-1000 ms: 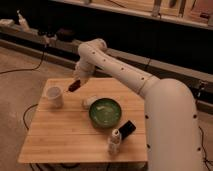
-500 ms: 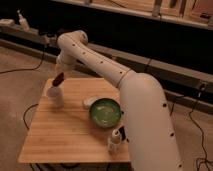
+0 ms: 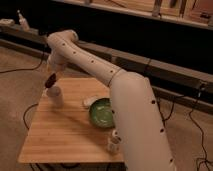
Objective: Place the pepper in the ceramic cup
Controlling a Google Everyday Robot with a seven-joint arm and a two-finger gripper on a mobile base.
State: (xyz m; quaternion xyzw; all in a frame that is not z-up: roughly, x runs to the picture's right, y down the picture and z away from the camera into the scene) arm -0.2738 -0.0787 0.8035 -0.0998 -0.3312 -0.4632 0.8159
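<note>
The pepper [image 3: 50, 80] is a small dark reddish-brown item held in my gripper [image 3: 51, 78] just above the ceramic cup. The ceramic cup [image 3: 54, 95] is a white mug standing at the far left of the wooden table [image 3: 65, 135]. My gripper hangs at the end of the white arm [image 3: 90, 57], which reaches across from the right. It is shut on the pepper, whose lower tip is right over the cup's rim.
A green bowl [image 3: 102, 112] sits right of the table's middle, with a small white object [image 3: 90, 102] at its left rim. A small white bottle [image 3: 113, 142] stands near the front right corner. Cables [image 3: 27, 112] lie on the floor.
The arm has swung left across the table, carrying the pepper from just right of the cup to a spot over it.
</note>
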